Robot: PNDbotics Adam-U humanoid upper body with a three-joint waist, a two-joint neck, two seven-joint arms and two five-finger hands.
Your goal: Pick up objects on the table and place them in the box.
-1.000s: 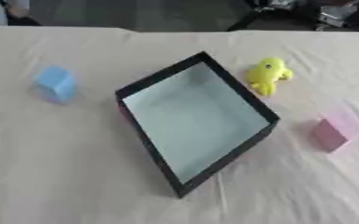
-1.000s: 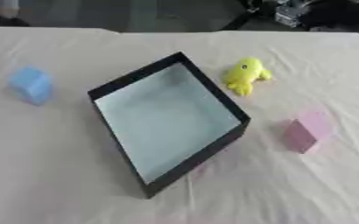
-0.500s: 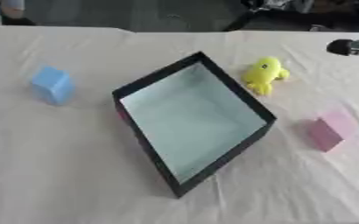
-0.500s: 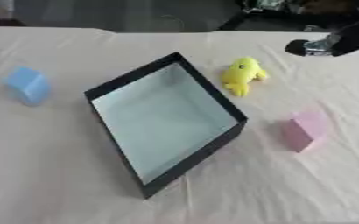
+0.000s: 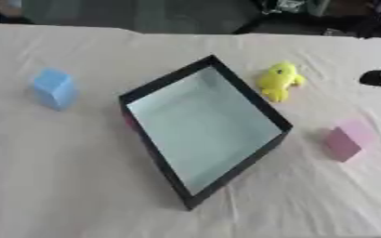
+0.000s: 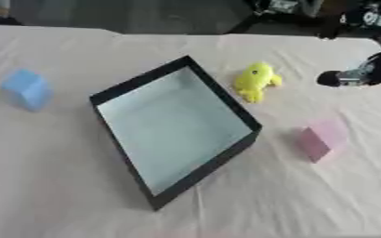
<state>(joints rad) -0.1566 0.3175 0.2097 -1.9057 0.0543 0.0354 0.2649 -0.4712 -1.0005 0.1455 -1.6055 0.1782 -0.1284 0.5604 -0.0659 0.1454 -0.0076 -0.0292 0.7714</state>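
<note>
so my right hand [image 6: 364, 73] has come in from the right edge; a second ago it showed in neither view, and now its dark tip sits near the pink block, above that block and still apart from it. i cannot tell whether its fingers are straight or curled, since only a dark end with a silver part shows. my left hand is in no view.

nothing on the tabletop [image 5: 80, 186] has shifted meanwhile. the box [image 5: 149, 92] lies in the middle, black-walled with a pale bottom, turned cornerwise, and i see nothing inside it. the yellow toy lies just beside the box's upper right wall. the pink block [image 5: 348, 139] stands further down on the right, apart from the box. the blue block [image 5: 54, 88] stands well apart on the left.

i judge the reach to be the start of the first pick, most likely the pink block, as it is closest to the hand. all three things remain to be placed.

no brand, label or writing can be read on any of them.
</note>
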